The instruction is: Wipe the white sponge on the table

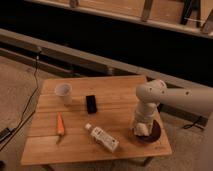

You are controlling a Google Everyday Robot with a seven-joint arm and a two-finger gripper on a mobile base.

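The white sponge (pixel 141 129) is a small whitish block lying in a dark red bowl (pixel 156 132) at the right front corner of the wooden table (pixel 115 90). My gripper (pixel 142 125) hangs from the white arm, which reaches in from the right. It points straight down onto the sponge and covers part of the sponge's top. Most of the sponge shows beneath it.
On the table stand a white paper cup (pixel 63 93) at the back left and a small black block (pixel 91 104) near the middle. An orange carrot (pixel 60 125) and a white labelled bottle (pixel 102 138) lie along the front. A cable (pixel 30 107) trails on the floor at left.
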